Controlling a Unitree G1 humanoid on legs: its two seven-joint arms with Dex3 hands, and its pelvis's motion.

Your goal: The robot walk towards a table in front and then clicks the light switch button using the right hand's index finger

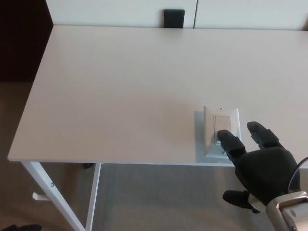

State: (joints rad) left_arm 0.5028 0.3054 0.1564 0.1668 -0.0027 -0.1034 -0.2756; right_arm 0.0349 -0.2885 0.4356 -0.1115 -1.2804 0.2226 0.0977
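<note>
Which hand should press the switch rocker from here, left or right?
Right. The right hand is open at the table's near edge, one finger already lying over the lower part of the light switch. The left hand is only just in view at the bottom left.

Only one cam, on my head, looking steeply down at the table (120, 91); my right hand (262, 166) enters lower right of frame.

Bare table (120, 91) all around the light switch (221, 132); nothing blocks approach.
</note>
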